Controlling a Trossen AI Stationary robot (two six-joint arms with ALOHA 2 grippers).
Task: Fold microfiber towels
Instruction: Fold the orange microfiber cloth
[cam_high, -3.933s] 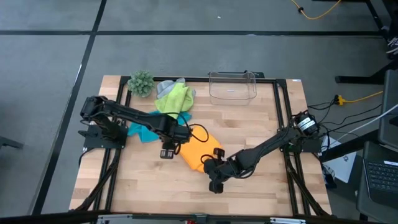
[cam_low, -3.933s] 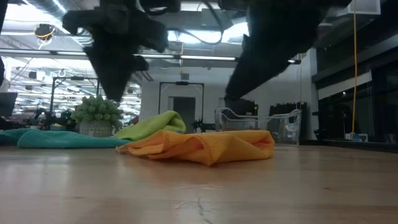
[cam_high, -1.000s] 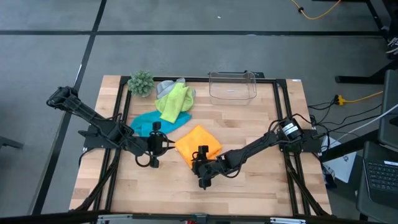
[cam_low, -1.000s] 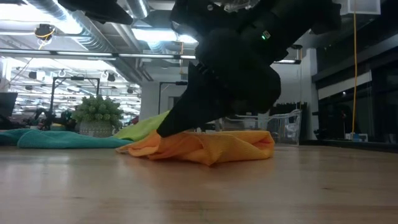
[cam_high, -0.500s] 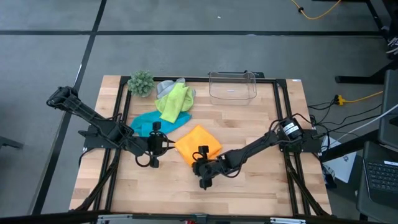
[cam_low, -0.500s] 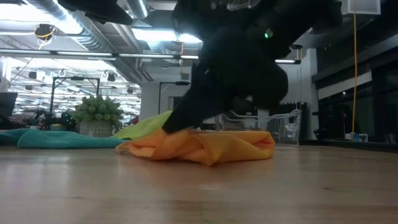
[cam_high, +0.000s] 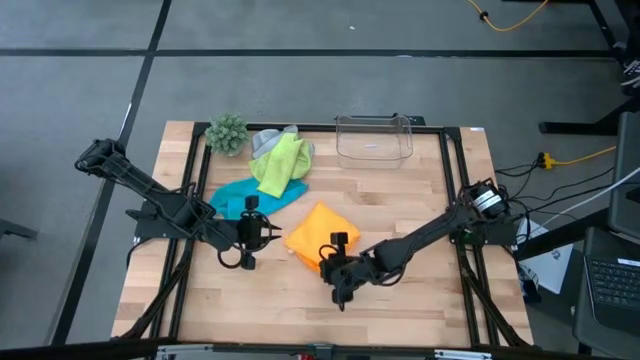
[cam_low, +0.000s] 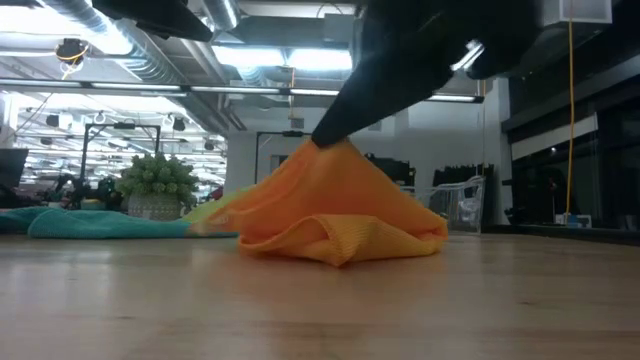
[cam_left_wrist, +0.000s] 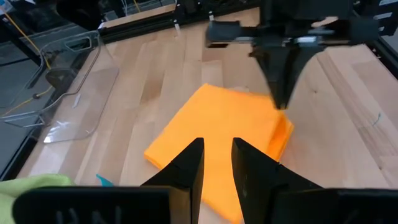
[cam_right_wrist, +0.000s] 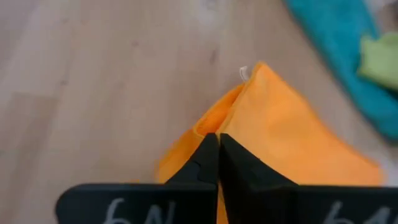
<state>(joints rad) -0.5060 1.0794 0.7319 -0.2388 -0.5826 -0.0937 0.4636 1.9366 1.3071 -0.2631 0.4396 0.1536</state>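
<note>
Mid-table: right tool (cam_right_wrist: 217, 146) clenched on orange towel (cam_high: 318, 230) corner, lifting it; no legible writing.

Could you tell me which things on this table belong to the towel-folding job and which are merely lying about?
Job: orange towel, pinched by the right gripper; turquoise towel; lime green towel; grey towel.
Lying about: small green plant; clear plastic box.

A robotics lab: exposed ceiling ducts (cam_low: 120, 55), strip lights (cam_low: 300, 60), and a wooden table (cam_high: 420, 300) on grey floor (cam_high: 300, 90).
</note>
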